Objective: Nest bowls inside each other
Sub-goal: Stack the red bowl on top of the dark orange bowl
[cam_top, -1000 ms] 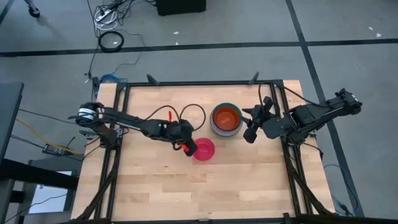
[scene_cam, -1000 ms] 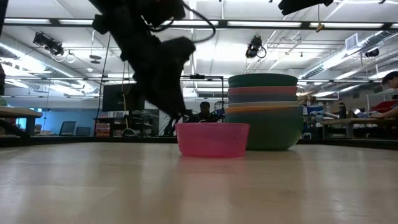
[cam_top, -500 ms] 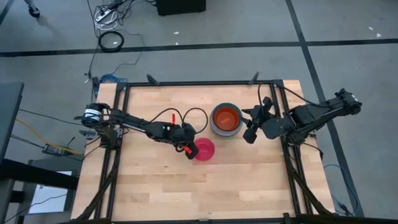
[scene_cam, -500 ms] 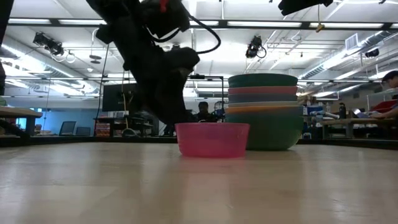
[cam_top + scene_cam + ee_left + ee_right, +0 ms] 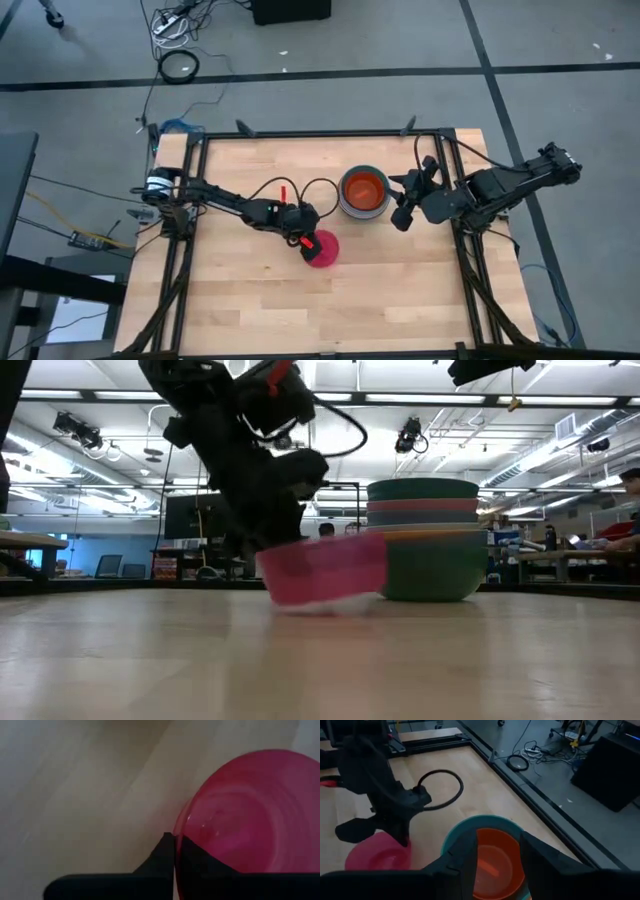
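Note:
A pink bowl (image 5: 322,249) (image 5: 322,570) sits tipped on the wooden table, just left and near of a stack of nested bowls (image 5: 363,192) (image 5: 422,540). The stack is teal outermost with orange innermost, and its base rests on the table. My left gripper (image 5: 305,243) (image 5: 174,851) is shut on the pink bowl's left rim. My right gripper (image 5: 398,200) (image 5: 493,842) hangs open above the table, right of the stack, with nothing between its fingers. My left gripper pinches the pink bowl's rim (image 5: 176,840) on the bowl's left side, one finger outside (image 5: 160,855) the wall and one inside (image 5: 200,865). The fingers slant down from the table's left. The bowl is tilted: its right side is raised and its lower left edge (image 5: 290,600) is on the table.
The left arm's black cable loop (image 5: 312,190) arches above the table beside the stack. Black frame rails (image 5: 320,133) run along the table's edges. Bare wood (image 5: 330,300) lies toward the near edge. A person (image 5: 630,490) sits in the room behind.
My left gripper has come down onto the pink bowl's left rim and shut on it. The bowl, which stood level, is now tipped with its right side up, and it has shifted a little toward the table's left and near edges.

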Controlling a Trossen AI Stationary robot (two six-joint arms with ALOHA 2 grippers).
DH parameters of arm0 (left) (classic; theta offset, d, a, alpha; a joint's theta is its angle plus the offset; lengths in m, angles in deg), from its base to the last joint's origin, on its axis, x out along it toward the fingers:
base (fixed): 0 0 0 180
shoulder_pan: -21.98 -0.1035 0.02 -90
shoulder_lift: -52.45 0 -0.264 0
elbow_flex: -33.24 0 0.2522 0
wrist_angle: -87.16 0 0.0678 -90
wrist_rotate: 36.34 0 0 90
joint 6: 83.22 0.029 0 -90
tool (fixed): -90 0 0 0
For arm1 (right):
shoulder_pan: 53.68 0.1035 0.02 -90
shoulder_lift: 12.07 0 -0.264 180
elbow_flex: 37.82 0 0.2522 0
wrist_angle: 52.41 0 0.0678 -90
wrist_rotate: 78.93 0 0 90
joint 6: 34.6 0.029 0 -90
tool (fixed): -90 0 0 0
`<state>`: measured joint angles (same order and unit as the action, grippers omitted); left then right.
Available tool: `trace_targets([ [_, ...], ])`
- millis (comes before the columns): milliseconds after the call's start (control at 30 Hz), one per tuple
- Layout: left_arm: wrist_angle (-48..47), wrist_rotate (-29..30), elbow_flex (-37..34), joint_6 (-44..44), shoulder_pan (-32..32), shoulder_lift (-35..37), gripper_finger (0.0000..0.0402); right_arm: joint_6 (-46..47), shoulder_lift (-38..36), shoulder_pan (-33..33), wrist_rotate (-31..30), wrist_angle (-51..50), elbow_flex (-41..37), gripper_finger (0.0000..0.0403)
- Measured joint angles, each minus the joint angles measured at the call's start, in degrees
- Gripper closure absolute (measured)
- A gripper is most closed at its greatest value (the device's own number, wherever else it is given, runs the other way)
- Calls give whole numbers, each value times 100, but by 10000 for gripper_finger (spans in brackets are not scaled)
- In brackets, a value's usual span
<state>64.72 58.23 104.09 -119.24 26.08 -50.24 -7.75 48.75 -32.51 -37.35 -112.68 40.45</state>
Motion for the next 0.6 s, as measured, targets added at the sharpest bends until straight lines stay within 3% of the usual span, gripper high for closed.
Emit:
trace_targets([
  [333, -17, -236, 394, 887, -39, 826, 397, 50, 0, -2, -4, -85, 0, 270],
  [600, 6, 49, 1566, 2204, -457, 1130, 399, 68, 0, -2, -134, -133, 0, 270],
])
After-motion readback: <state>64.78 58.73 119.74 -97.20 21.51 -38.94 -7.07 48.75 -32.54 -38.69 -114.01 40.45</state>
